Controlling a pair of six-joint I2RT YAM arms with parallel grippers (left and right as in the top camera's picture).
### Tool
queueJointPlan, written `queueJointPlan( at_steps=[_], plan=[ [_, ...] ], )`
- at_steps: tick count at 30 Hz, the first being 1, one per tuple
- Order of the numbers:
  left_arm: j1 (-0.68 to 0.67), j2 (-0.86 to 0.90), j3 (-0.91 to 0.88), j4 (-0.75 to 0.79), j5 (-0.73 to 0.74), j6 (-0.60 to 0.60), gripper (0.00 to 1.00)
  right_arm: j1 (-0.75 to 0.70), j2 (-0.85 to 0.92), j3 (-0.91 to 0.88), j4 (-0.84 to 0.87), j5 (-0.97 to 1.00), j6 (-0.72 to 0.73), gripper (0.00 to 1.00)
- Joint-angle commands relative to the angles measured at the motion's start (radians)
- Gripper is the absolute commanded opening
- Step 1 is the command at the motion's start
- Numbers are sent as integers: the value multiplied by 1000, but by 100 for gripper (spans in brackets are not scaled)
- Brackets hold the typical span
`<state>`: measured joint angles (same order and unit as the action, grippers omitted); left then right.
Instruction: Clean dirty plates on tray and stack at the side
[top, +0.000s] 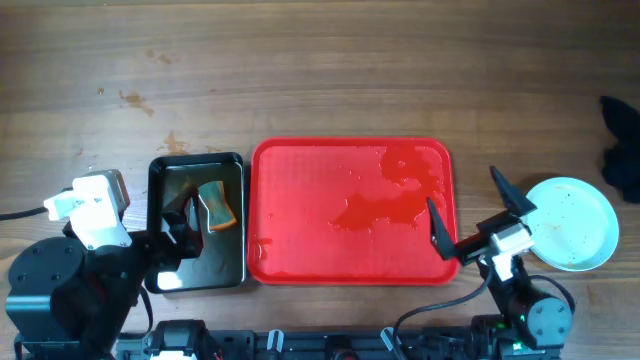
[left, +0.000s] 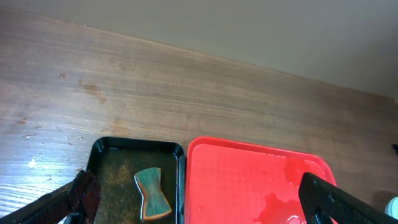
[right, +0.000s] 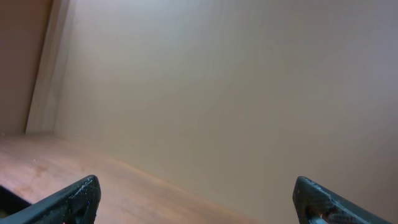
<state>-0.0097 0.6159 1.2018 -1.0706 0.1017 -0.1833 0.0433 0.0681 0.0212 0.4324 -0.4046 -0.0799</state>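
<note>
The red tray (top: 300, 200) lies mid-table with no plate on it, only wet smears toward its right side; it also shows in the left wrist view (left: 236, 180). A pale blue-white plate (top: 570, 222) sits on the table right of the tray; I cannot tell whether others lie under it. My right gripper (top: 475, 212) is open and empty between the tray's right rim and the plate; its wrist view (right: 199, 202) shows only table and wall. My left gripper (top: 180, 235) is open and empty over the black tray; both fingers are spread wide in its wrist view (left: 199, 202).
A small black glossy tray (top: 160, 170) stands left of the red tray and holds a green and orange sponge (top: 216, 206), which also shows in the left wrist view (left: 152, 194). A dark object (top: 622, 140) lies at the table's right edge.
</note>
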Motion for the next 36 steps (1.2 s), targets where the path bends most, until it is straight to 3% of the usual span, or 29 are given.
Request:
queueJointPlan(
  at_steps=[1,6,11,15,36],
  plan=[
    [5,0,10,3,-9,23,100,2,-47,-16,-57,122,5,100],
    [5,0,10,3,-9,23,100,2,-65,-16,-252,323,106,100],
    [5,0,10,3,-9,23,100,2,-65,-16,-436,341,80,100],
    [5,0,10,3,-9,23,100,2,-65,-16,-431,346,24,100],
    [5,0,10,3,-9,23,100,2,-63,-16,-431,346,28,100]
  ],
)
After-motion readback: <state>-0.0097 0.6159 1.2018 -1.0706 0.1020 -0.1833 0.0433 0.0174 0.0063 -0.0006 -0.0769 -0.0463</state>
